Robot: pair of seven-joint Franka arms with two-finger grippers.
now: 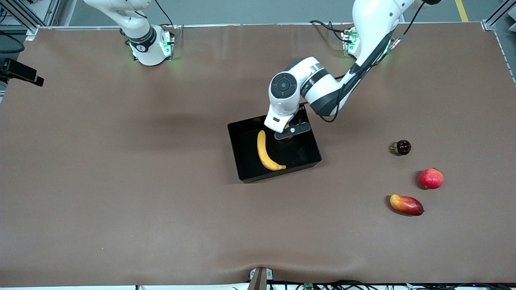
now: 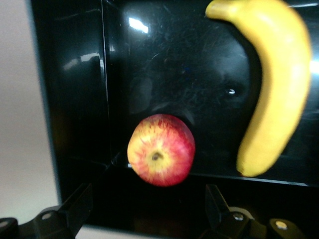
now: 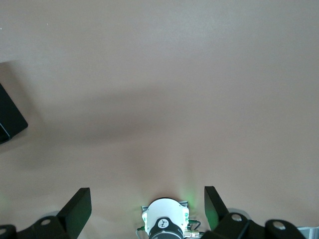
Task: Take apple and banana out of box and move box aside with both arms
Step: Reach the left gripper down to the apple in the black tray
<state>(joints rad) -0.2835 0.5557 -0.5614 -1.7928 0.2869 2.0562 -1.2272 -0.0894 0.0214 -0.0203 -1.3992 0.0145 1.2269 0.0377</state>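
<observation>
The black bin (image 1: 246, 161) sits mid-table. The yellow banana (image 1: 267, 153) lies inside it, toward the right arm's end. My left gripper (image 1: 288, 133) hangs low over the bin with its fingers open. The red apple with yellowish patches (image 1: 288, 138) is mostly hidden under it in the front view. In the left wrist view the apple (image 2: 161, 157) rests on the bin's floor near a wall (image 2: 75, 99), free of my left gripper (image 2: 148, 209), and the banana (image 2: 274, 89) lies beside it. My right gripper (image 3: 148, 204) is open and empty, high over its own base (image 3: 167, 221).
A dark round fruit (image 1: 402, 147), a red pomegranate (image 1: 431, 178) and a red-and-orange mango (image 1: 406, 204) lie on the brown table toward the left arm's end. A black object's corner (image 3: 10, 119) shows at the edge of the right wrist view.
</observation>
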